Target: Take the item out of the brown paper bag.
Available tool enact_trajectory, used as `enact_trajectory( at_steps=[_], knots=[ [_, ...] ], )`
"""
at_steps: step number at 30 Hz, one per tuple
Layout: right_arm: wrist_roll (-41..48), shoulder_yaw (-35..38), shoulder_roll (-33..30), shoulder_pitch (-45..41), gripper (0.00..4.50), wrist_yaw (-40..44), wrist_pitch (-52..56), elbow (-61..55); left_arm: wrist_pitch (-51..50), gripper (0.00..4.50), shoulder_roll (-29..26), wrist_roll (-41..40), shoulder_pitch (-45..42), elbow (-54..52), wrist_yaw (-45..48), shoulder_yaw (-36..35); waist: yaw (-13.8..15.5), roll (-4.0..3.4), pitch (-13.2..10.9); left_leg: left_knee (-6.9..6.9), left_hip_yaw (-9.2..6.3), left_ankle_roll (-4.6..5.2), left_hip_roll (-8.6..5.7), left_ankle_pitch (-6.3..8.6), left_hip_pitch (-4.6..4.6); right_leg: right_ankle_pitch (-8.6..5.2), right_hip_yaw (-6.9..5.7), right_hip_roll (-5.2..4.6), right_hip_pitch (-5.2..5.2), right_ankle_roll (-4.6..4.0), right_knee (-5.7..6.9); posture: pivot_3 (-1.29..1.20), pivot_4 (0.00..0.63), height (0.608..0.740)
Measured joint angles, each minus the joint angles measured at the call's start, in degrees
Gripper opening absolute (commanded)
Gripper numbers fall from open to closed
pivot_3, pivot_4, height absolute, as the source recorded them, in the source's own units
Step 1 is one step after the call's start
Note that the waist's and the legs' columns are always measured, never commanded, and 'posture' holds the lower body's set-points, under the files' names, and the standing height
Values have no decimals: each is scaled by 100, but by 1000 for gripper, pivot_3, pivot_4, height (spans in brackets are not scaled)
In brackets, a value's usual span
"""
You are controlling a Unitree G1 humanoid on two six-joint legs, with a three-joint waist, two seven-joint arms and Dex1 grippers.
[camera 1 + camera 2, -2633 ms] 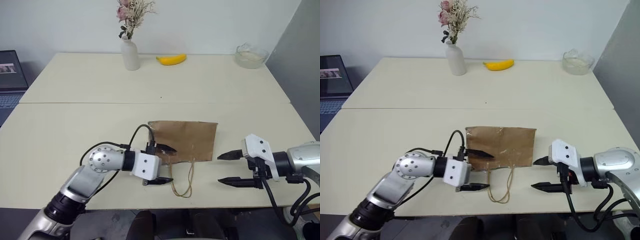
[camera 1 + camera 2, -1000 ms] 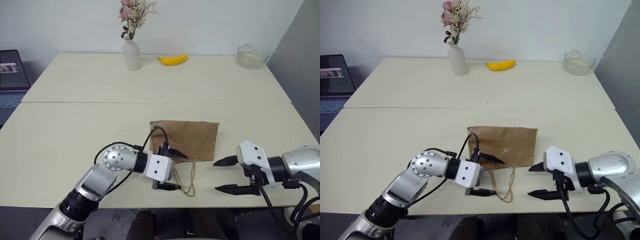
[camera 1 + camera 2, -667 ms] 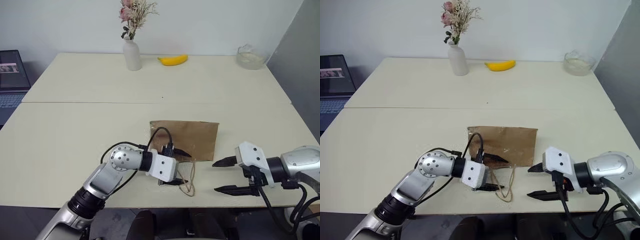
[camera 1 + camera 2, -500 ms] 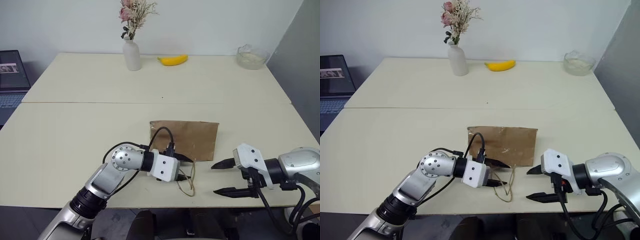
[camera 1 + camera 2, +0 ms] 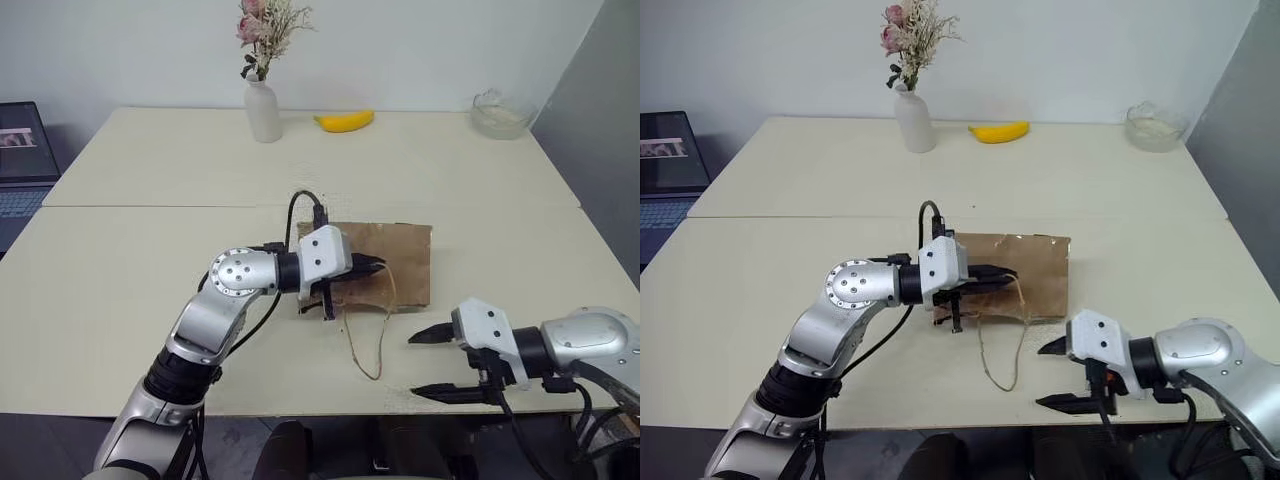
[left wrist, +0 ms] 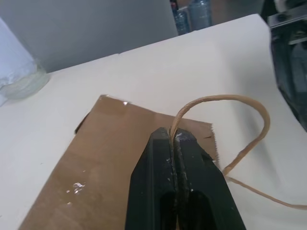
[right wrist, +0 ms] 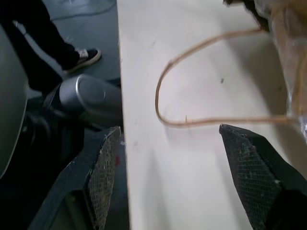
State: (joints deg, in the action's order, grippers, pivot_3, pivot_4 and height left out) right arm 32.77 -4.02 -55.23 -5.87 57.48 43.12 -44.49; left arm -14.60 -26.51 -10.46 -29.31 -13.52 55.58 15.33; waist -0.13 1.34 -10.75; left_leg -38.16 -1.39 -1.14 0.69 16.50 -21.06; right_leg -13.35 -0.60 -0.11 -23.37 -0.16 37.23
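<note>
The brown paper bag [image 5: 400,262] lies flat near the table's front edge, its mouth side raised a little. My left gripper [image 5: 374,266] hovers over the bag's left part, shut on one thin loop handle [image 6: 218,99]. In the left wrist view the twisted paper cord is pinched between the fingertips [image 6: 163,143]. The second handle [image 5: 366,350] trails loose on the table toward me. My right gripper [image 5: 424,362] stands open well above the table, to the right of that loose loop and below the bag's right corner, with nothing between its fingers. The item is hidden.
At the table's far side stand a white vase with dried flowers [image 5: 263,110], a banana [image 5: 343,120] and a glass bowl [image 5: 499,113]. A laptop [image 5: 20,150] sits off the left edge. A person's shoe [image 7: 81,57] is on the floor past the front edge.
My left gripper has shut on the bag's handle and risen away from the table, lifting the bag's near edge. My right gripper has drifted slightly left, still open.
</note>
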Motion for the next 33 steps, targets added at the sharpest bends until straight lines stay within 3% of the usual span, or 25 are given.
enact_trajectory(
  at_steps=[8,15,19,24,26,27,33],
  knots=[
    [-522,-1261,924,-884,3470,-616,103,329,48,24,128,18,-304,346,-222,-22,1,2,1,0,-3,0,0,0,3,0,2,0,4,0,-1,0,150,740],
    [-953,-1937,1381,-1079,3470,-863,131,893,176,24,96,39,-433,578,-257,-92,1,2,2,1,-4,0,0,0,3,0,1,-3,4,0,-1,0,150,740],
    [-1154,-2062,1560,-1116,2594,-944,118,1142,261,0,93,48,-500,692,-263,-120,1,2,2,0,-4,0,0,0,4,1,1,-3,4,0,2,0,150,740],
    [-1503,-2221,1527,-1111,689,-970,-20,1281,269,0,92,93,-605,835,-319,-129,1,2,2,0,-5,0,0,0,4,1,0,-3,3,0,0,0,150,740],
    [-1652,-2258,1520,-1091,649,-1015,-93,1332,254,0,93,124,-657,864,-376,-181,0,2,2,0,-4,0,0,0,4,0,1,-3,3,0,0,0,150,740],
    [-1797,-2301,1513,-1057,265,-1044,-163,1347,215,0,99,130,-709,885,-417,-216,0,2,2,0,-4,0,0,0,4,0,0,-3,3,0,1,0,150,740],
    [-2588,-2563,1513,-833,51,-1397,-603,1507,-321,0,304,135,-1217,1008,-881,-410,0,2,2,0,-4,0,-2,0,4,0,1,-3,3,0,1,0,150,740]
  ],
)
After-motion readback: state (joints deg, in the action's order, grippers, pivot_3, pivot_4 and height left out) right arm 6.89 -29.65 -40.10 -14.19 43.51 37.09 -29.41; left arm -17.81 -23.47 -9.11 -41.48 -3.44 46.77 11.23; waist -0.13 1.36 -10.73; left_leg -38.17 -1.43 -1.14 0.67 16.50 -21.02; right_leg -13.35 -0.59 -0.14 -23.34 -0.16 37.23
